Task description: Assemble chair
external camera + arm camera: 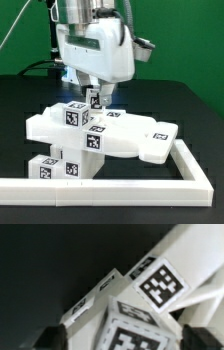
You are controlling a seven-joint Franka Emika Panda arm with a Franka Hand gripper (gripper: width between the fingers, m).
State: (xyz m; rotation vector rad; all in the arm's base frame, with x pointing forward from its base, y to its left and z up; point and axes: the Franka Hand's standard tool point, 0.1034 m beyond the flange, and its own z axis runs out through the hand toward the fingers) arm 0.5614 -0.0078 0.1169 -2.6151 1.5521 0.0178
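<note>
Matte-white blocky plastic chair parts (100, 135), tagged with black-and-white squares, sit joined on the black table (190, 105), just inside the long white L-shaped rail (195, 170). The glossy white robot arm's two-finger gripper (93, 98) reaches down onto a short tagged post (94, 100) standing on the slab, fingers either side of it. The wrist view shows tagged posts (160, 283) close up; the fingers are open, not pinching.

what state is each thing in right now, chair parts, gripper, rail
chair: partly assembled, flat slab resting on tagged blocks
post: upright on the slab, between the gripper's fingers
gripper: down at the post, open, not gripping
rail: lying flat on the table, untouched
</note>
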